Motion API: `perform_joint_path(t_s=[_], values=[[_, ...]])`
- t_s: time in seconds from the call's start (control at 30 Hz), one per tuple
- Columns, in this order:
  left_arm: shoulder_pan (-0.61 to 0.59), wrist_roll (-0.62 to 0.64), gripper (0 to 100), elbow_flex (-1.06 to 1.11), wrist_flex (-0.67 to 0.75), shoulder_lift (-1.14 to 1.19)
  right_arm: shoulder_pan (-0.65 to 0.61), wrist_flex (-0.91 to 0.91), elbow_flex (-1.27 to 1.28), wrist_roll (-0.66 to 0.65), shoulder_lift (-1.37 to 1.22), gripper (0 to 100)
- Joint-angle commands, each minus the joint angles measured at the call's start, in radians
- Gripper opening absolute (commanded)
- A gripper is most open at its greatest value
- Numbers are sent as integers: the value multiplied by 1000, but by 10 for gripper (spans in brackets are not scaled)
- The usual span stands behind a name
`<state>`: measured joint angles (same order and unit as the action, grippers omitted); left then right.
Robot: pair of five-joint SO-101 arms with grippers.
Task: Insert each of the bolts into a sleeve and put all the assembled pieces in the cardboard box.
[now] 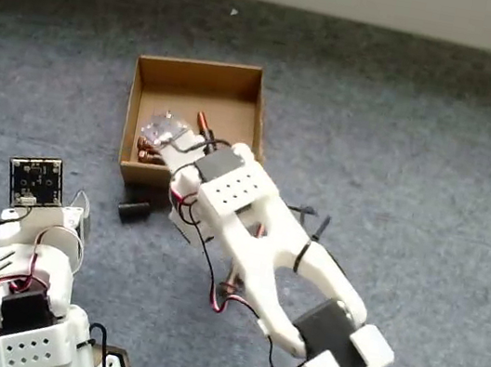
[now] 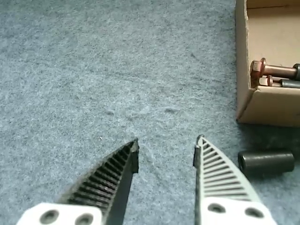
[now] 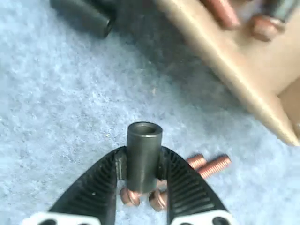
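My right gripper (image 3: 143, 152) is shut on a black sleeve (image 3: 143, 159), held upright just above the carpet. Two loose copper bolts (image 3: 208, 165) lie on the carpet to the right of it. A second black sleeve (image 1: 134, 211) (image 2: 266, 162) (image 3: 84, 16) lies on the carpet in front of the cardboard box (image 1: 200, 70) (image 2: 243, 70) (image 3: 225, 70). Copper bolts with dark sleeves (image 2: 276, 71) (image 1: 149, 150) rest inside the box. My left gripper (image 2: 168, 141) is open and holds nothing. It hovers over the carpet, just beside the loose sleeve.
The white right arm (image 1: 265, 234) stretches over the carpet up to the box's front corner and hides what lies beneath it. The left arm (image 1: 36, 252) stands at the front left. Open grey carpet (image 1: 403, 144) spreads right of the box.
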<state>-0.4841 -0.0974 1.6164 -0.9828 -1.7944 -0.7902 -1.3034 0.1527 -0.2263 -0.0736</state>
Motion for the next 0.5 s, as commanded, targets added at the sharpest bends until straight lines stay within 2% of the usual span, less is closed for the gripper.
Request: perform_joint_path(t_s=[0.0,0.27,0.47], values=[[-5,-3,211,-2,20,-10,64,-38,2,91,179,4],[64,-6,213,1,15,-10,229,-38,206,199,383,4],[143,-6,214,-1,15,-10,450,28,364,221,564,4]])
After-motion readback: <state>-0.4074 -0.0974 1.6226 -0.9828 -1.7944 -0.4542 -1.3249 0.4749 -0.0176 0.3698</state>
